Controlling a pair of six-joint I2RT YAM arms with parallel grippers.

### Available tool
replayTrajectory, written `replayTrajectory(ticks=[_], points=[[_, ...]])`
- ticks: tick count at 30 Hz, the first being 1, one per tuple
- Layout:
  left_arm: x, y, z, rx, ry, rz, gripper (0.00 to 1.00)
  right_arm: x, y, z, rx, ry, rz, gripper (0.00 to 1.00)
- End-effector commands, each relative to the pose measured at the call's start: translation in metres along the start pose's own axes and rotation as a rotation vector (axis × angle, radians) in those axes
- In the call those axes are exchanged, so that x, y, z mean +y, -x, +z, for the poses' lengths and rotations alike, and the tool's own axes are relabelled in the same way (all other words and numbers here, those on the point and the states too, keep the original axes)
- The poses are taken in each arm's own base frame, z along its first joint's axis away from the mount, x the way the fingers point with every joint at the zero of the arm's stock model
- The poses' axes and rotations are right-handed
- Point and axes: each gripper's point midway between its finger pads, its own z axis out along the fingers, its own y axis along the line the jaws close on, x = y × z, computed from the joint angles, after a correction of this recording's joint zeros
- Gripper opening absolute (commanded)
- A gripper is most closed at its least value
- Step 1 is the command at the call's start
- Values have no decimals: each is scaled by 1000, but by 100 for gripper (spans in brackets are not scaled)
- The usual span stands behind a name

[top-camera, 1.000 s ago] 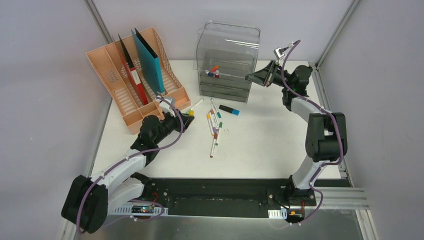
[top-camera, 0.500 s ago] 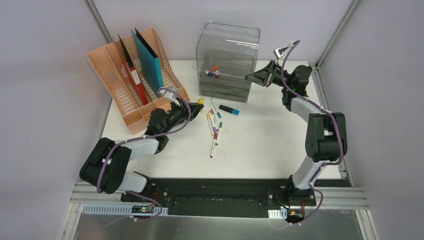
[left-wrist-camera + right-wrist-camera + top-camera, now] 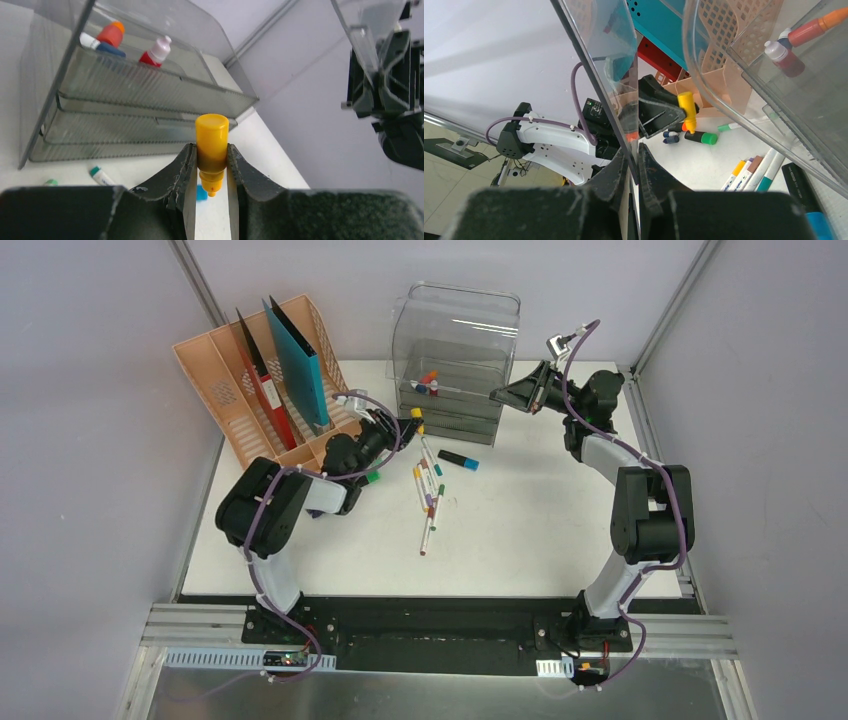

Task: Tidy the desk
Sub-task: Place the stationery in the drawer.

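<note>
On the white desk [image 3: 540, 520], my left gripper [image 3: 411, 422] is shut on a small yellow bottle [image 3: 212, 140], which it holds off the desk just in front of the clear grey drawer box [image 3: 455, 340]. The yellow bottle [image 3: 686, 107] also shows through the plastic in the right wrist view. The box's clear lid is raised, and the box holds a few small bottles. My right gripper [image 3: 497, 395] is shut on that lid's clear edge [image 3: 624, 115] at its right end. Several loose markers [image 3: 428, 490] lie mid-desk.
A peach file rack [image 3: 225, 405] with a teal folder [image 3: 298, 360] and a red folder [image 3: 262, 375] stands at the back left. A black and blue highlighter [image 3: 458, 459] and a green-capped marker [image 3: 372, 478] lie near the box.
My left arm has swung up and to the right, from in front of the file rack to the drawer box, carrying the yellow bottle. The right arm has not moved.
</note>
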Motion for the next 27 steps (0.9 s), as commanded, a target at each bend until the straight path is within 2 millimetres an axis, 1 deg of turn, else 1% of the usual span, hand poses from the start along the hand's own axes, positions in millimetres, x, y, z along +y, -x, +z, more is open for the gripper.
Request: replayTrajectory(ticks=[1, 5, 7, 9, 13, 19, 23, 25, 27], points=[[-23, 43, 27, -195, -67, -44, 0, 15, -3, 6, 41, 36, 2, 6], [-20, 51, 40, -274, -34, -65, 0, 15, -3, 7, 41, 37, 2, 6], [-22, 54, 46, -298, -29, -80, 3, 15, -4, 6, 43, 37, 3, 6], [-24, 61, 53, -337, -21, -82, 9, 17, -3, 7, 42, 38, 0, 6], [-29, 71, 63, -406, 11, -24, 10, 19, -3, 6, 43, 41, -4, 6], [-13, 88, 70, -529, 120, -8, 10, 21, -2, 6, 42, 43, -8, 6], [-10, 93, 78, -572, 148, -4, 11, 22, -2, 6, 42, 44, -12, 6], [-10, 96, 81, -598, 169, 12, 12, 22, -2, 6, 43, 44, -11, 6], [-6, 98, 84, -624, 202, 30, 15, 23, -2, 6, 44, 45, -12, 6]])
